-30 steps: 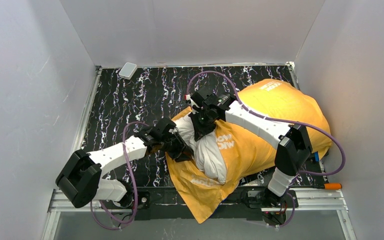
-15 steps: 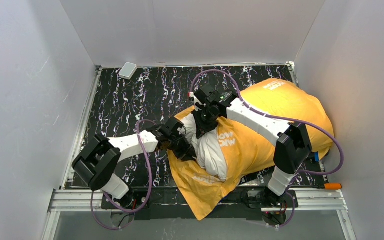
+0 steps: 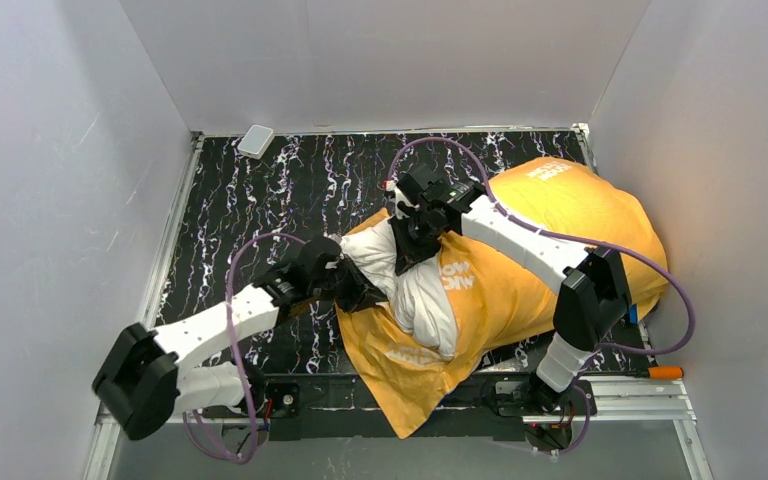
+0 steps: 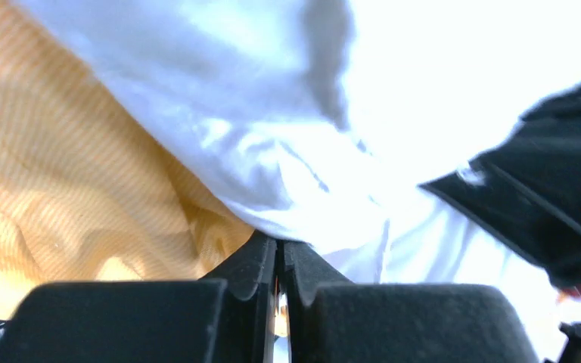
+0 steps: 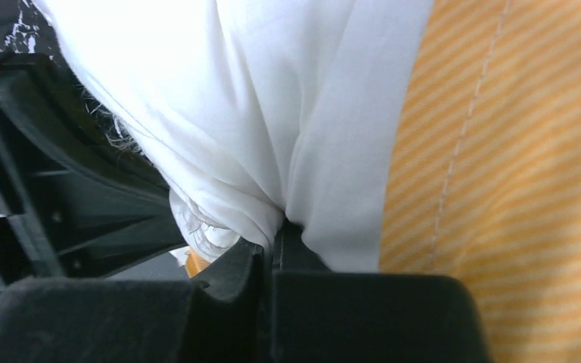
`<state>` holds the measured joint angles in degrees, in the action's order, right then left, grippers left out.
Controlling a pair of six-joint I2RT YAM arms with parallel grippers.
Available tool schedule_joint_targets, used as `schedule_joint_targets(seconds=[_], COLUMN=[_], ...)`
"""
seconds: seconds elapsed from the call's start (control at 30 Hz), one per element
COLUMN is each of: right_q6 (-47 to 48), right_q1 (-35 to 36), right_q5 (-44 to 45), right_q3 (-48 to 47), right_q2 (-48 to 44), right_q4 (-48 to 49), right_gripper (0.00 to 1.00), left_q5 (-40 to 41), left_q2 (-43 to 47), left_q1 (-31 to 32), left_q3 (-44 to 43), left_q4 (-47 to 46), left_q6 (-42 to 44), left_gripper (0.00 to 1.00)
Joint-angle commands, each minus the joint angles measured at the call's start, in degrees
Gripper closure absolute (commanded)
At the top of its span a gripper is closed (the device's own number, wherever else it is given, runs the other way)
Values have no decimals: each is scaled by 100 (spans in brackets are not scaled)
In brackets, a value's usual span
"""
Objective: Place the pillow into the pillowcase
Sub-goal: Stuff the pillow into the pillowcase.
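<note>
The pillowcase [image 3: 550,230] lies orange-yellow side out on the right half of the table, bulging with most of the pillow inside. The white end of the pillow [image 3: 422,300] sticks out of its opening. My left gripper [image 3: 358,292] is at the left edge of the opening. In the left wrist view it [image 4: 281,246] is shut where orange pillowcase [image 4: 68,174] meets white pillow [image 4: 272,113], with orange cloth showing between the jaws. My right gripper [image 3: 407,252] reaches in from above. In the right wrist view it [image 5: 272,246] is shut on a pinched fold of pillow [image 5: 257,98] beside the pillowcase [image 5: 514,151].
The black marbled table top [image 3: 260,200] is walled in white on three sides. A small white box [image 3: 256,140] lies at the back left corner. An orange-handled tool [image 3: 665,372] sits at the front right edge. The pillowcase's flap hangs over the near edge.
The left arm's elbow has swung back down and left, and its gripper has shifted slightly up and left. The right gripper has edged up and right. More white pillow shows at the opening.
</note>
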<state>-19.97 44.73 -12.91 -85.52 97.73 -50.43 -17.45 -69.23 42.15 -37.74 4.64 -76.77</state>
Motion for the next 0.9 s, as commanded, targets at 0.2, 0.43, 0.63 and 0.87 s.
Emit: schedule_joint_targets(seconds=[0.2, 0.43, 0.63, 0.87], right_q6=[344, 563, 623, 856], right_q1=[-119, -69, 121, 908], right_q5=[285, -118, 64, 1255], right_q3=[-2, 527, 1154, 397], right_q2=[-97, -185, -256, 197], right_q4=[-454, -610, -853, -1330], right_gripper=[99, 99, 99, 99], left_q5=[991, 2245, 2487, 750], left_q2=[2242, 2870, 2524, 1157], left_q1=[-104, -117, -266, -452], left_q3=[599, 1146, 698, -950], left_q4=[-1549, -3107, -4031, -4674], left_q6=[-443, -669, -221, 123], left_gripper=[100, 100, 100, 100])
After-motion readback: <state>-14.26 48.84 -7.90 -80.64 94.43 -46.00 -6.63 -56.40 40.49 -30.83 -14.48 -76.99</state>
